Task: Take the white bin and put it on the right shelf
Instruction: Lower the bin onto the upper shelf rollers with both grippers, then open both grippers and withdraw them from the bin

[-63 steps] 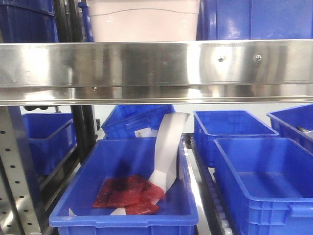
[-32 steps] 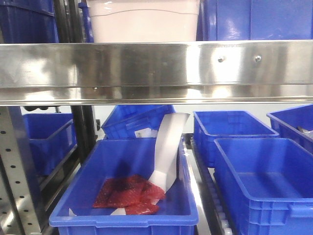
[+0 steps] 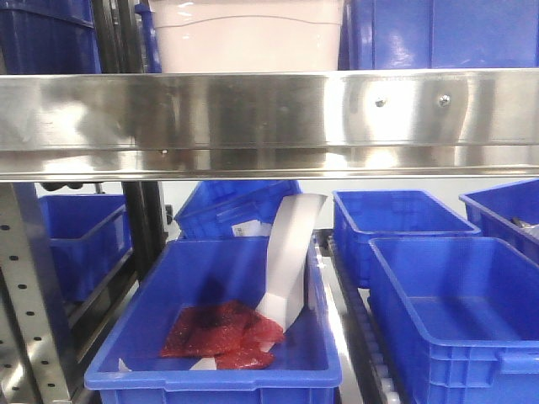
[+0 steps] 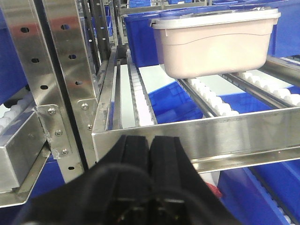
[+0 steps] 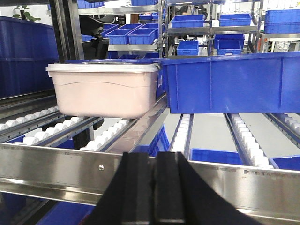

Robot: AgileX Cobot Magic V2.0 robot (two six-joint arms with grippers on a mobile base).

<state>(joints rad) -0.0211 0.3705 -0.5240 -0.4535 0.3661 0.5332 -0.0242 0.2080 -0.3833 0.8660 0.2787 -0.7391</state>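
The white bin [image 3: 248, 38] is a pale pinkish tub with a white lid, resting on the roller tracks of the steel shelf, behind its shiny front rail [image 3: 269, 114]. It shows upper right in the left wrist view [image 4: 215, 44] and at left in the right wrist view [image 5: 105, 89]. My left gripper [image 4: 150, 140] is shut and empty, just in front of the rail [image 4: 211, 136], below and left of the bin. My right gripper [image 5: 154, 157] is shut and empty too, in front of the rail [image 5: 56, 171], with the bin beyond it to the left.
A large blue crate [image 5: 229, 82] stands right beside the bin on the same rollers. Perforated steel uprights [image 4: 56, 61] rise at the left. Below the shelf, blue crates [image 3: 455, 311] line up; one [image 3: 152, 353] holds red packets [image 3: 219, 328] and a white paper strip.
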